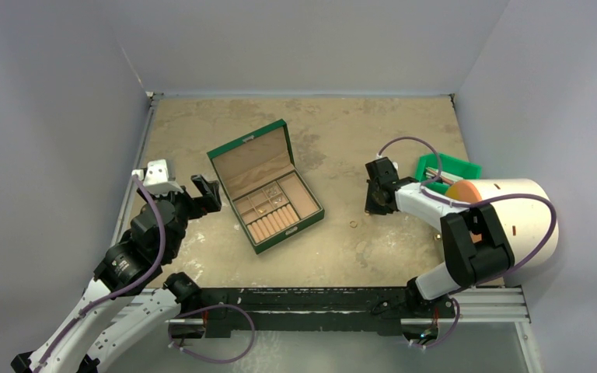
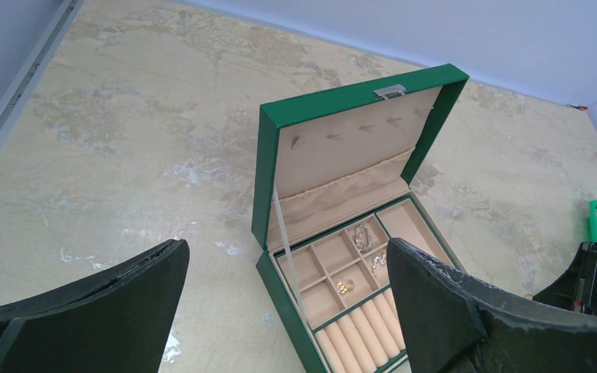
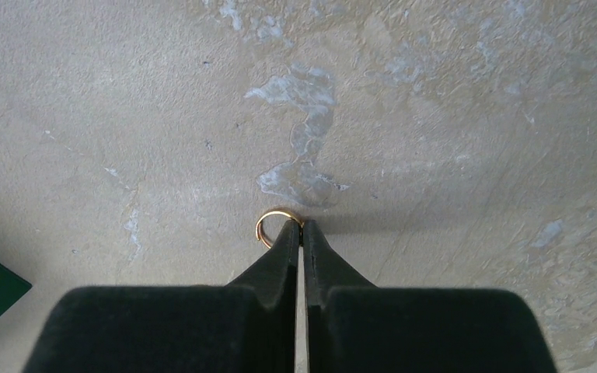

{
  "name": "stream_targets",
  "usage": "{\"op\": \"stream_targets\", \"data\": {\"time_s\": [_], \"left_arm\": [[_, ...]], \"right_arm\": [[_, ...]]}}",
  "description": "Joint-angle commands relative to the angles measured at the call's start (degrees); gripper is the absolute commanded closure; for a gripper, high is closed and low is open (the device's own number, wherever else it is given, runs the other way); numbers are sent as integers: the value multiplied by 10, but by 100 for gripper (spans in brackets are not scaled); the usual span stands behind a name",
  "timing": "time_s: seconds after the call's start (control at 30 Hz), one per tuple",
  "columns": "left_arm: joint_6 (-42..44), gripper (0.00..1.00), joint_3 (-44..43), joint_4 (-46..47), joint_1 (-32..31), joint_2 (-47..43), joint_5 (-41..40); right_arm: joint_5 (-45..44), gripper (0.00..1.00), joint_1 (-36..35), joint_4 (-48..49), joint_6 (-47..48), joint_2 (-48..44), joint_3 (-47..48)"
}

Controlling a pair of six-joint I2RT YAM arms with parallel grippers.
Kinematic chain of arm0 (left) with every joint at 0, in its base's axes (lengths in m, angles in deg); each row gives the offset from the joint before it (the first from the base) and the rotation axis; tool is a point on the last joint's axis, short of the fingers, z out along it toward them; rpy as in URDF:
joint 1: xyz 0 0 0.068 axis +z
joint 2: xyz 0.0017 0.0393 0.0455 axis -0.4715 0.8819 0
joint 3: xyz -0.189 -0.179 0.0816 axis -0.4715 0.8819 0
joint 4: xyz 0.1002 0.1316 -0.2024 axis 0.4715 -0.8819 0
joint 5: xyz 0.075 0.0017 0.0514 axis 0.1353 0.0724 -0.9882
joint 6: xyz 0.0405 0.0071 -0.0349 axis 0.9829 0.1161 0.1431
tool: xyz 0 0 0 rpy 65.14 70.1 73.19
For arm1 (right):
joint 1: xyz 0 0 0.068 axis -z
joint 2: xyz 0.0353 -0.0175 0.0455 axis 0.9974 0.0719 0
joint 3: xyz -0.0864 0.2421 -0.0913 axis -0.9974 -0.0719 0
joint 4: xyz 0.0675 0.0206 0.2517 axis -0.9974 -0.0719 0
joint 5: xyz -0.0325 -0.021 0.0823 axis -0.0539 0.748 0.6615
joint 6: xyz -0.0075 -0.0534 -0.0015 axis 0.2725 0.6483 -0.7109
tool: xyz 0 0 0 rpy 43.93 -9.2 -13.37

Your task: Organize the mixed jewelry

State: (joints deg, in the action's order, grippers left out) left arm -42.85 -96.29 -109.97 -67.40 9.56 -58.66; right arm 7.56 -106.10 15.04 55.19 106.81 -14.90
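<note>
At right gripper (image 3: 301, 230) tips, gold ring (image 3: 265, 219).

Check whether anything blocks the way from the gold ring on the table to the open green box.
Nothing visible does. Only bare table lies between the small gold ring and the open green box with tan compartments; the right gripper stands on the ring's other side.

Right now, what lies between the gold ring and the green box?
Only bare table separates the ring and green box, per the top external view.
</note>
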Motion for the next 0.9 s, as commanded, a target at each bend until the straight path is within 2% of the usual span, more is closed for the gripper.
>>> {"op": "stream_targets", "data": {"time_s": [0.0, 0.23, 0.43, 0.57, 0.73, 0.87], "left_arm": [[3, 1, -19, 19, 3, -4, -2], [1, 1, -19, 21, 4, -2, 2], [0, 1, -17, 26, 4, 0, 12], [12, 1, -11, 43, 4, 3, 74], [19, 1, -8, 56, 3, 15, 132], [5, 5, -8, 74, 3, 27, 195]], "right_arm": [[-1, 100, 1, -14, -10, 2, 2], [20, 100, -1, -4, 4, -19, -2], [76, 100, -4, 4, 10, -92, -12], [100, 100, -23, 7, -3, -145, -14], [68, 100, -111, -12, -33, -172, 14], [56, 100, -186, -9, -56, -182, 42]]}}
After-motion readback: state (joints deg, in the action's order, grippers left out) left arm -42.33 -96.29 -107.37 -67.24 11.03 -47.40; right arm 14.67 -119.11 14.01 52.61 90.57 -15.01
